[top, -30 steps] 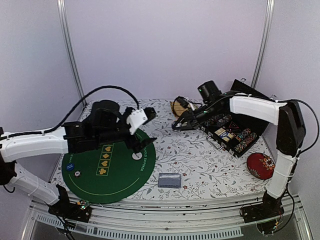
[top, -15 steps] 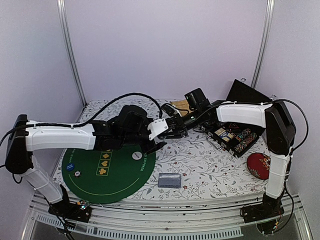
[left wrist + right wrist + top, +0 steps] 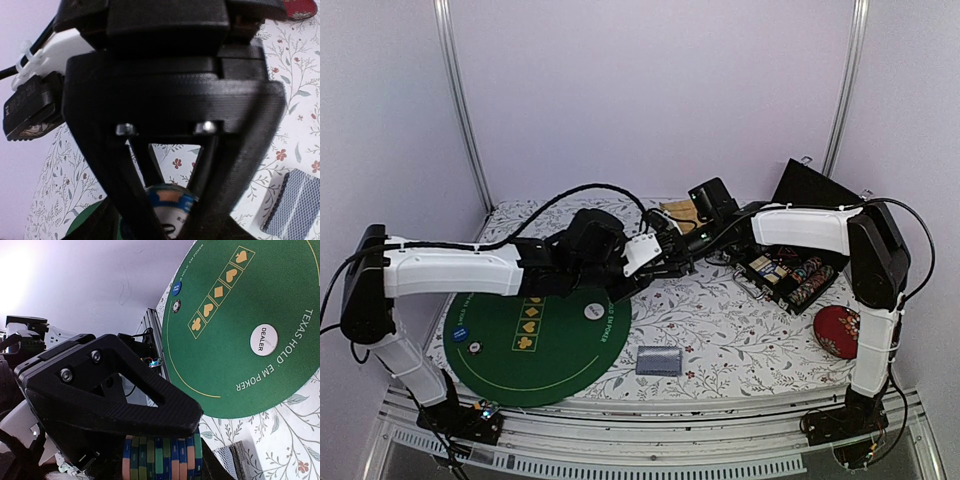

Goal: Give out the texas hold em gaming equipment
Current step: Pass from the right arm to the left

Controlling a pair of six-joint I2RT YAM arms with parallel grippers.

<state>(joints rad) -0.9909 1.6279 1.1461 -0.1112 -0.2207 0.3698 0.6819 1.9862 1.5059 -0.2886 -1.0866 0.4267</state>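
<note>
My right gripper point(image 3: 673, 254) hangs over the middle of the table, shut on a row of blue, orange and teal chips point(image 3: 162, 457) held edge-up under its finger. My left gripper point(image 3: 653, 258) meets it head-on. In the left wrist view the end chip point(image 3: 170, 205) of that row faces me, and the fingers point(image 3: 125, 190) stand partly open on either side of it. A deck of grey-blue cards point(image 3: 658, 360) lies near the front edge. On the green poker mat point(image 3: 535, 350) lie a white dealer button point(image 3: 592, 312), a blue chip point(image 3: 460, 333) and a white chip point(image 3: 475, 349).
An open black case point(image 3: 790, 275) with rows of chips sits at the back right. The red cushion point(image 3: 842, 330) lies in front of it. A tan woven tray point(image 3: 677, 211) stands behind the two grippers. Metal posts and walls close the back.
The left arm swung right from above the mat to the right gripper and its jaws narrowed around the chips. The right arm came left from the case, still holding the row.
</note>
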